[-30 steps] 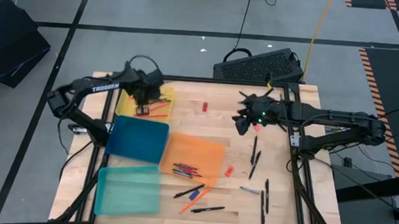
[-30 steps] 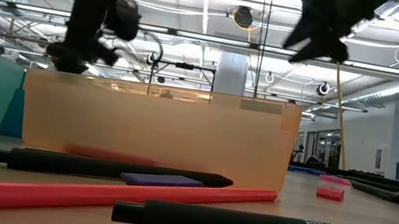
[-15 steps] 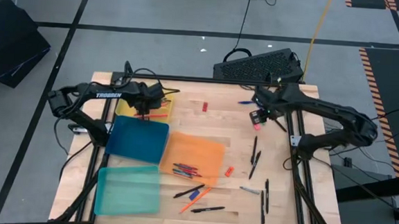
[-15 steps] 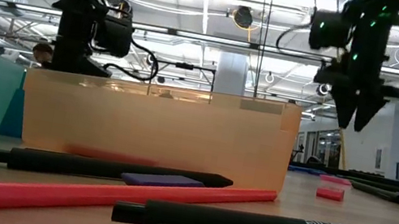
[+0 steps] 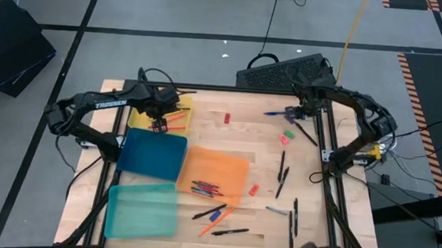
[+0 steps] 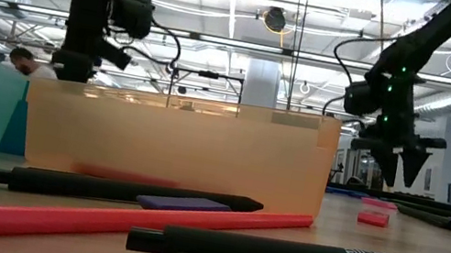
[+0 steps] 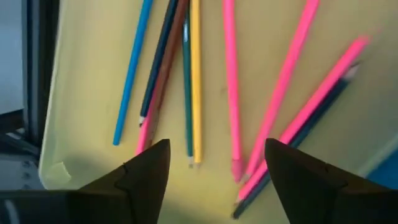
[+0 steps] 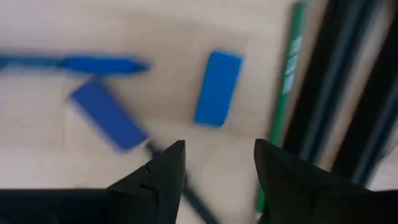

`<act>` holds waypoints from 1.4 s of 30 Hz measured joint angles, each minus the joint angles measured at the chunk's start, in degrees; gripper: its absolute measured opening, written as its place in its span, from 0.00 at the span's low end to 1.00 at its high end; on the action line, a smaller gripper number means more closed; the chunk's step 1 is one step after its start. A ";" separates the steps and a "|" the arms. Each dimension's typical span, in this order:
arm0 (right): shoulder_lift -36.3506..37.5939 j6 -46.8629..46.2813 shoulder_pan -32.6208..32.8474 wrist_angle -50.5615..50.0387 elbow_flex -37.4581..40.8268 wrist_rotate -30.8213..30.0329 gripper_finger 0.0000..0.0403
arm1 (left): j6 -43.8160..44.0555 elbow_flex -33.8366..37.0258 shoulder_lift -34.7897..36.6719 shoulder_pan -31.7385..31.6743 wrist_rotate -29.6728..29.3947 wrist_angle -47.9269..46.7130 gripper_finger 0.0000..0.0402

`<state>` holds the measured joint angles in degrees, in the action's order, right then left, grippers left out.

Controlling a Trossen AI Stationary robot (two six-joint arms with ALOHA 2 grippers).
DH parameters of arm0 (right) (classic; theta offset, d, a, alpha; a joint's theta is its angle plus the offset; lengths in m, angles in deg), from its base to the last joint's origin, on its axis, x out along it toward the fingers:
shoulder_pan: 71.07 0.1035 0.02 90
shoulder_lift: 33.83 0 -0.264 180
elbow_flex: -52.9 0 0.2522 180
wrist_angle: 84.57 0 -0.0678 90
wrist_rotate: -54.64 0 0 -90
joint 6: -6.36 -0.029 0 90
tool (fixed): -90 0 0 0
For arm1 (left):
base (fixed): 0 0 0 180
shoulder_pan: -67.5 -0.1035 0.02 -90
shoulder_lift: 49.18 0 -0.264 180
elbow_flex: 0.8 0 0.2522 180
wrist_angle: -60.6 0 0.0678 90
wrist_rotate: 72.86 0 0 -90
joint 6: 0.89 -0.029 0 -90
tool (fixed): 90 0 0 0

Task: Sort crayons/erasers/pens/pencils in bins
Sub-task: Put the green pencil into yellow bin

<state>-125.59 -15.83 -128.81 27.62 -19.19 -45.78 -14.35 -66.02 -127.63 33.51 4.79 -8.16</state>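
Left arm: it reaches in from the table's left edge, and the left gripper [image 5: 158, 114] hangs over the yellow bin [image 5: 138, 117] at the far-left corner of the table [image 5: 235, 144].
Left jaws: spread apart and empty, as the left wrist view shows, with pencils [image 7: 231, 87] lying loose between the two fingers [image 7: 144, 173].
Yellow bin contents: pink, yellow, blue and dark pencils lie on the bin floor; none touches the fingers.
Dark blue bin [image 5: 152, 153]: just in front of the yellow bin, partly overlapping it.
Teal bin [image 5: 140, 210]: at the near-left corner, in front of the dark blue one.
Orange bin [image 5: 216, 172]: mid-table, beside the dark blue bin, with a few crayons [image 5: 204, 188] at its near edge.
Loose sticks in front of the orange bin: black pens [image 5: 230, 232], an orange pencil and a blue eraser.
Small red eraser [image 5: 227, 118]: alone near the far edge, between the two arms.
Right arm: it bends in from the right side, and the right gripper [image 5: 294, 115] hovers low at the far-right part of the table.
Right jaws: parted, holding nothing; beyond them the right wrist view shows blue erasers [image 8: 217, 88] and a blue pen [image 8: 93, 64] on the wood.
Right side of table: pink and green erasers [image 5: 285, 136] just in front of the gripper, more black pens nearer the front.
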 joint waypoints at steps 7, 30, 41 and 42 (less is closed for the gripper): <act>-7.20 -4.27 -2.62 6.24 -6.64 -6.22 0.37 | 4.62 0.00 6.04 0.00 2.15 -0.97 0.63; -34.52 16.56 -6.20 -27.88 -31.85 -11.01 0.31 | 0.31 0.02 9.65 0.06 5.43 -2.03 0.60; -36.86 27.74 -8.81 -25.35 -30.49 -4.06 0.30 | 0.26 0.04 9.65 0.06 5.45 -7.48 0.60; -36.88 28.68 -8.96 -25.36 -30.49 -2.64 0.28 | 0.44 0.04 9.65 0.06 5.45 -7.96 0.60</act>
<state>-162.47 12.85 -137.77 2.26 -49.68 -48.42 -13.91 -65.98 -117.98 33.57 10.25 -16.12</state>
